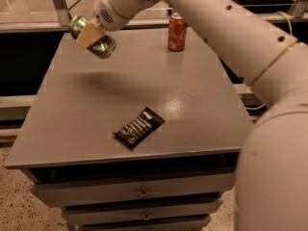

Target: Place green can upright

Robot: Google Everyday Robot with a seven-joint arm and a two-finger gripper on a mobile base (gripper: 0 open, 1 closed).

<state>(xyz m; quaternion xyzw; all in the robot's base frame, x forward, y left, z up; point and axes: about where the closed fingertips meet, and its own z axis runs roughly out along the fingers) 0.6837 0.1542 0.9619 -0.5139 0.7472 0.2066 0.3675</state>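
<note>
One mottled green-and-white aluminium drink can [103,46] is pinched across its middle by my tan-padded gripper [90,34], slanted in the air over the far left corner of the grey table [192,109]. I judge I should roll my wrist until its axis stands vertical, lower it there, well apart from the upright red soda can [177,31] by the far edge, and release only once its base sits flat.

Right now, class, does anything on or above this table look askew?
Yes. The green can is tilted in mid-air, clamped in the gripper above the far left of the table, not upright. The red can stands straight; the dark wrapper lies skewed near the front edge.
</note>
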